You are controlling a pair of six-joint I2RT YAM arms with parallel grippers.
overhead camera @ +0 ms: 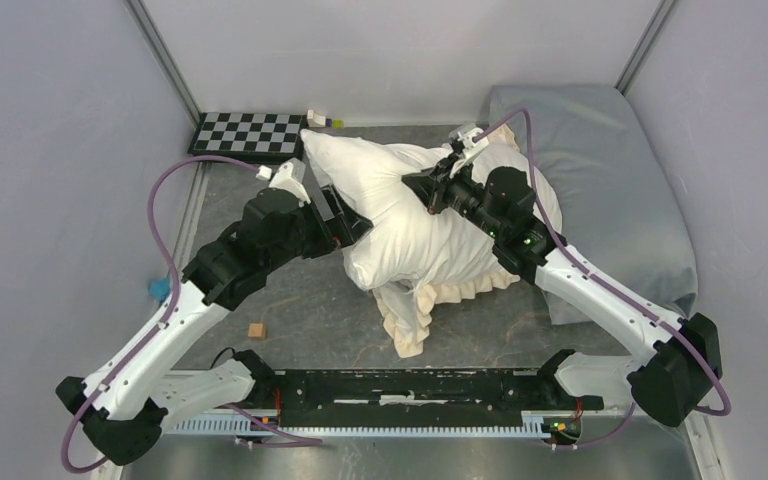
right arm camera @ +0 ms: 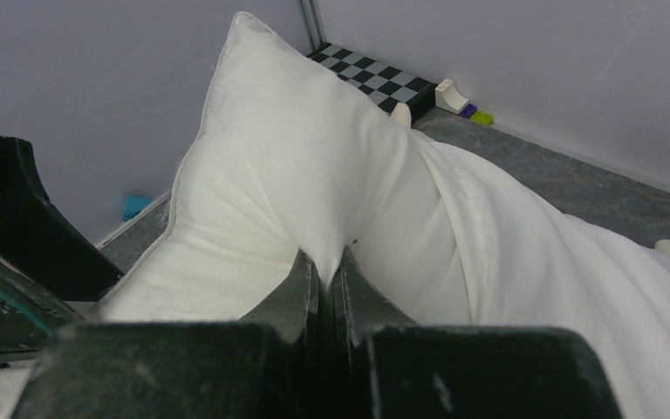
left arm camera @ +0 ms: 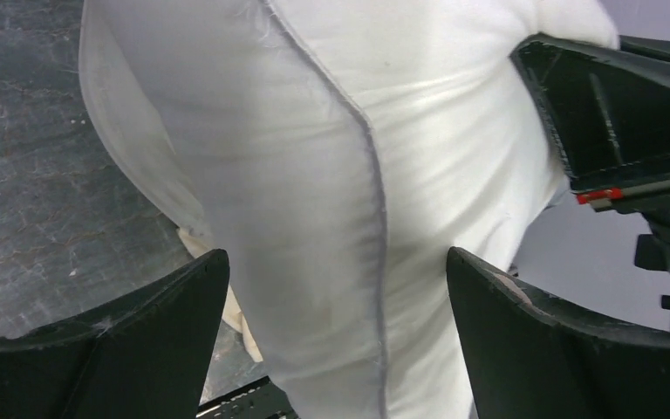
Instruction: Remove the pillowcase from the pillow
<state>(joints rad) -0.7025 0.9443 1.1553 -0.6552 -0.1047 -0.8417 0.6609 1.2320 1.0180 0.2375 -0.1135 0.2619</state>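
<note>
Your right hand clamps a thin pinch of pillow, left hand apart: the pillowcase snagging at 6 o'clock may free it.

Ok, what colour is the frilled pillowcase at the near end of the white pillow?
Cream. The pillowcase shows best in the top external view, at the near end of the pillow.

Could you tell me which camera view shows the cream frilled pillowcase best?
The top external view: the cream ruffled fabric pillowcase lies bunched against the plump white pillow. The left wrist view catches a cream sliver behind the pillow; the right wrist view shows none clearly.
</note>
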